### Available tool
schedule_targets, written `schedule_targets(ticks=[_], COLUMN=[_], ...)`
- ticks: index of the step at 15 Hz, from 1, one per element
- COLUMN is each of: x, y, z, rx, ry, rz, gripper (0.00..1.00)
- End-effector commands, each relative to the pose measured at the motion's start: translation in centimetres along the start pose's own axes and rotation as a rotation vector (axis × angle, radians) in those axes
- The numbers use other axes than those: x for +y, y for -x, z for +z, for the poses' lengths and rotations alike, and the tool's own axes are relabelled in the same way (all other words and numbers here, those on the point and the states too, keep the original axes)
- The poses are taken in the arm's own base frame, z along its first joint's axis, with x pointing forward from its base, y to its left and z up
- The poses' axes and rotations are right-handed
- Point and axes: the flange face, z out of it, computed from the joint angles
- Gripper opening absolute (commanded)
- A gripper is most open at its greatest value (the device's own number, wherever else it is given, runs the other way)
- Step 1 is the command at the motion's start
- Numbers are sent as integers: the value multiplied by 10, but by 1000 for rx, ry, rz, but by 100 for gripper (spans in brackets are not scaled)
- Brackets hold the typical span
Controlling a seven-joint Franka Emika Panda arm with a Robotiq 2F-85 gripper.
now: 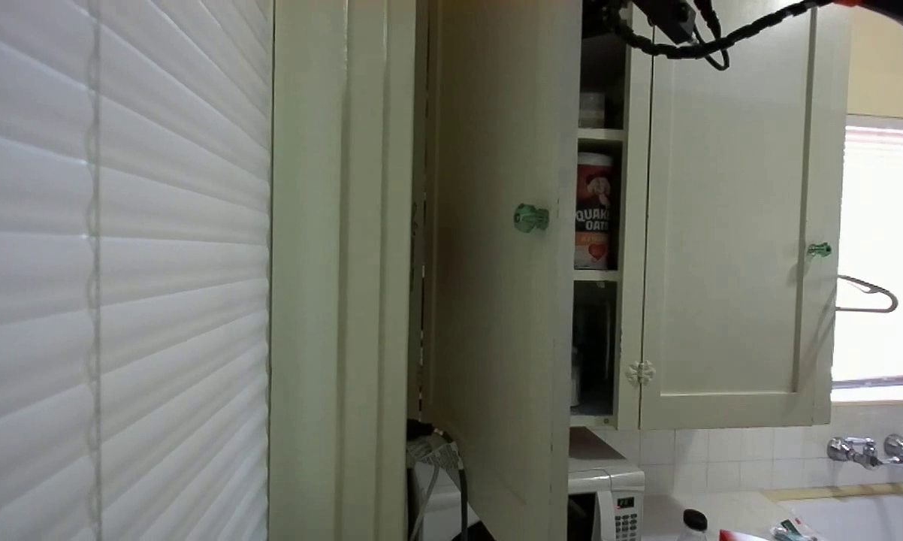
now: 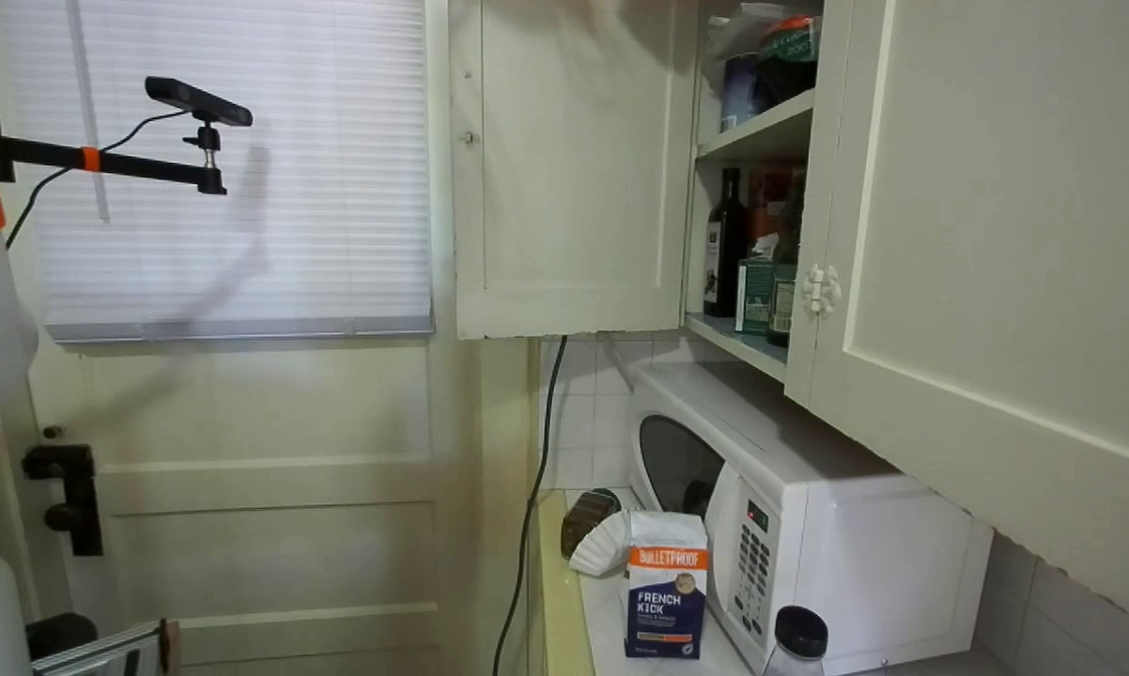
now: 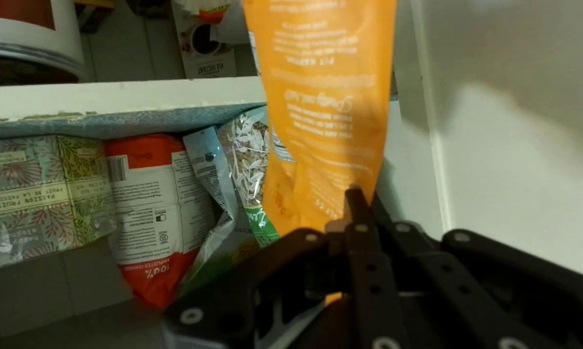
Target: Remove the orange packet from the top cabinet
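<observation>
Orange packet (image 3: 328, 102), pinched near one end by my fingers (image 3: 366, 257), hangs before the shelf edge (image 3: 121, 99), presumably so it clears the top cabinet (image 1: 633, 225).

In an exterior view the camera looks past nearby blinds (image 1: 173, 263) at the cabinet (image 1: 729, 225), in an exterior view straight at a farther door (image 2: 273, 394); both exterior views share cabinet and microwave (image 2: 893, 563). The wrist view, upside down, looks closely along the gripper (image 3: 366, 201) at a shelf (image 3: 126, 99)
</observation>
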Motion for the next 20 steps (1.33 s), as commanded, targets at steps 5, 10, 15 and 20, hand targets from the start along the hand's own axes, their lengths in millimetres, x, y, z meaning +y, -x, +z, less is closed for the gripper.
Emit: schedule_targets(ticks=[5, 10, 15, 20], x=[26, 86, 132, 148], y=[-9, -13, -11, -3], z=[-12, -39, -58, -58], rx=[-131, -395, -544, -645], ry=[-78, -167, -217, -383], rz=[47, 149, 188, 156], gripper=[0, 0, 0, 0])
